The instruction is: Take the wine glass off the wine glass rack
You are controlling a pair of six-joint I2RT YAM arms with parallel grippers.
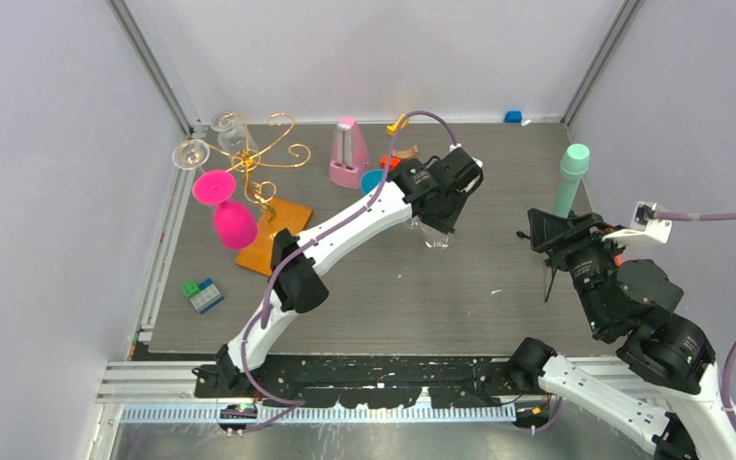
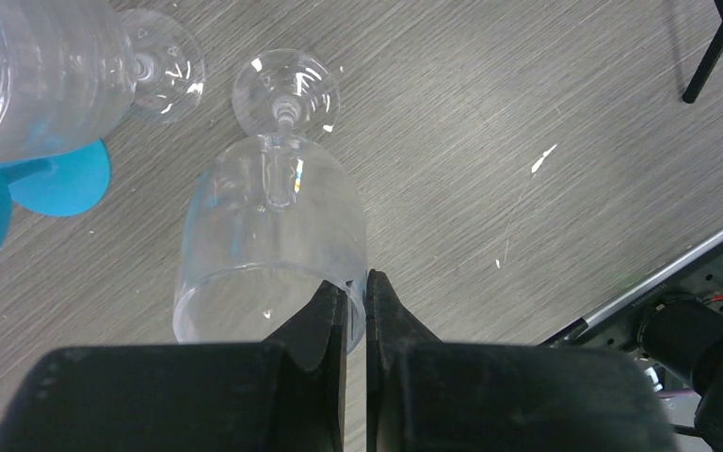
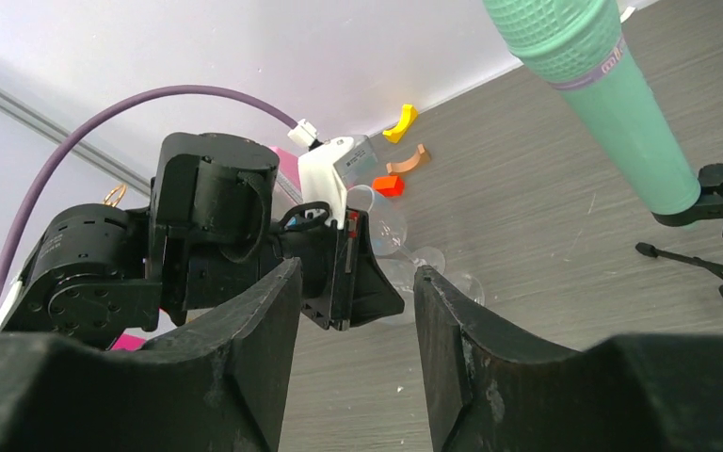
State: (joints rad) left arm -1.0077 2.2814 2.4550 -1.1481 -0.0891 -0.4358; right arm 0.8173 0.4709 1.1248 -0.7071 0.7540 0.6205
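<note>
1. Glass [image 2: 268, 235] first: it is clear, and the left gripper [image 2: 365, 282] has its jaws closed almost together on the bowl's wall at the rim.
2. From the left wrist view we see the foot pointing away from the camera over the table [image 2: 527, 85]. We cannot tell whether the foot touches it.
3. The top view shows where the glass sits. It is under the gripper near mid-table, well apart from the rack [image 1: 259, 153] at the far left.
4. The top view also shows the rack's gold wire on its orange base, with a pink glass [image 1: 225, 206] tilted at its near side and clear glassware [image 1: 228, 126] at its far arms.
5. The left wrist view adds a second clear glass [image 2: 47, 75] and a teal glass [image 2: 56, 179] just beside the held one.
6. In the right wrist view, the right gripper [image 3: 356, 273] has its jaws apart with nothing between them. It faces the left gripper, and a green microphone [image 3: 602, 104] stands near on its right.
</note>
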